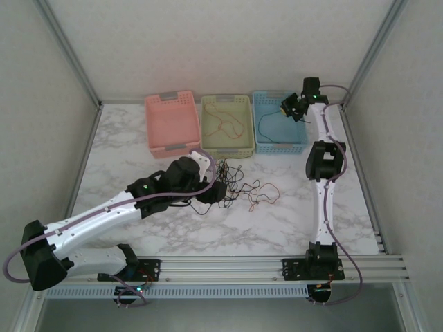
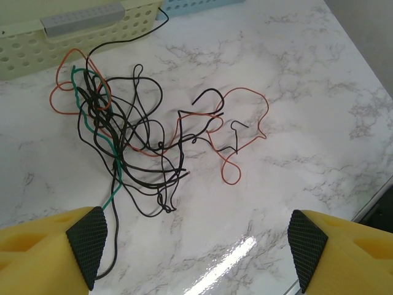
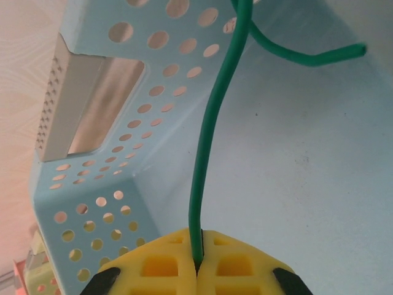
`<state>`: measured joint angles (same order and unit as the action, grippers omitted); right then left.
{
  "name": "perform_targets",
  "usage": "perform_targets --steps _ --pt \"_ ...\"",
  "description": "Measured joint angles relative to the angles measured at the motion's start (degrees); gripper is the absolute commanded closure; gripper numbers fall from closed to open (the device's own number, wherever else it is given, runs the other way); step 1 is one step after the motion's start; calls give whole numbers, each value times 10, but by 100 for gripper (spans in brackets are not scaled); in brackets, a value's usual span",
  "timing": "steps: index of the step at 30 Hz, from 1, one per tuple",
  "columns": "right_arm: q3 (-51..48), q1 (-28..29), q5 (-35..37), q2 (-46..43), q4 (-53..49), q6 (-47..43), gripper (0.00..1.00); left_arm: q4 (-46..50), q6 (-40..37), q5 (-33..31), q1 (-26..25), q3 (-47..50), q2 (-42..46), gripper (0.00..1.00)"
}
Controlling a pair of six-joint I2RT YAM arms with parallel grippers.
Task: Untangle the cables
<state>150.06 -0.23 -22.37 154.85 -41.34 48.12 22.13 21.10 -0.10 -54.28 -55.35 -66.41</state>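
Note:
The cables (image 1: 235,185) lie tangled on the marble table just in front of the baskets: thin black, orange and green wires (image 2: 123,144). An orange loop (image 2: 245,91) trails off to the right of the knot. My left gripper (image 1: 214,192) hovers at the tangle's near-left side, open, with its pads (image 2: 86,246) wide apart and nothing between them; a black strand and a green one run past the left pad. My right gripper (image 1: 291,107) is over the blue basket (image 1: 280,146), shut on a single green cable (image 3: 206,172) that rises from the fingertips (image 3: 196,264) in front of the basket's perforated wall (image 3: 123,153).
Three baskets stand in a row at the back: pink (image 1: 169,145), yellow-green (image 1: 227,152) holding an orange wire (image 1: 225,123), and blue holding a dark wire (image 1: 266,130). The yellow-green basket's rim (image 2: 61,37) is just behind the tangle. Frame rails border the table.

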Motion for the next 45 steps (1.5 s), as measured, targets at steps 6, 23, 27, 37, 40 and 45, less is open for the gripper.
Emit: perform_targets --steps 6,23,27,37,40,45 --pt "0 8 6 0 -3 -22 64 1 1 0 0 2 15 20" --pt "-148 23 38 -172 -34 -103 54 25 2 -16 0 9 71 20" --pt "-200 29 49 -256 -12 -121 54 28 2 -22 0 11 87 19" --pt "-445 99 94 -451 68 -163 54 46 8 -39 0 26 134 19" --pt "-532 130 110 -513 87 -176 54 60 12 -52 0 32 160 19" --pt "-631 163 128 -603 108 -197 55 82 23 -68 0 40 199 19"
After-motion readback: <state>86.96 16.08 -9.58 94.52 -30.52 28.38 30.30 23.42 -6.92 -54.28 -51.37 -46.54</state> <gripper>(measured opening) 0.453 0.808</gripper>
